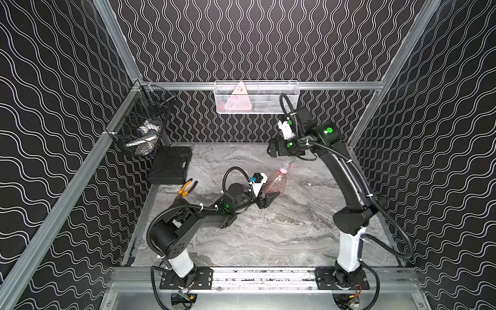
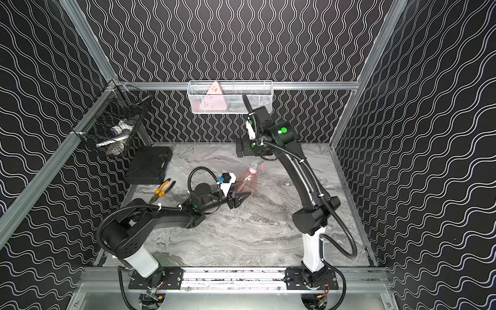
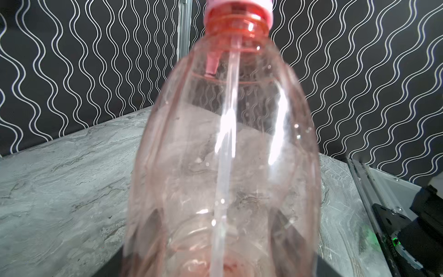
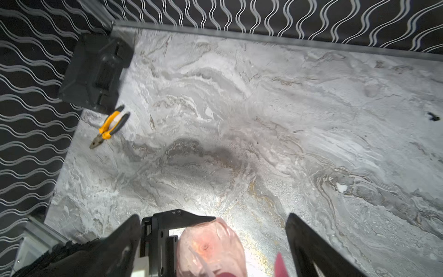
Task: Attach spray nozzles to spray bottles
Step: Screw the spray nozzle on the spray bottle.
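Observation:
The translucent pink spray bottle [image 1: 276, 180] [image 2: 247, 179] is tilted above the marble table, and my left gripper [image 1: 270, 199] [image 2: 241, 199] is shut on its base. The bottle [image 3: 223, 153] fills the left wrist view, with dark fingers [image 3: 284, 230] showing through its wall. The pink spray nozzle [image 1: 286, 167] [image 2: 254, 168] sits on the neck. Its collar [image 3: 239, 7] is over the threads and its pale tube [image 3: 226, 148] runs down inside. My right gripper [image 1: 272, 150] [image 2: 240, 149] [image 4: 213, 215] hangs open above the nozzle. Both of its fingers stand apart from the bottle [image 4: 208, 244].
A black case [image 1: 170, 165] and yellow-handled pliers [image 1: 186, 189] lie at the table's back left. A black wire basket [image 1: 142, 126] hangs on the left rail. A white mesh basket [image 1: 268, 103] on the back rail holds a pale pink triangular plate [image 1: 239, 102].

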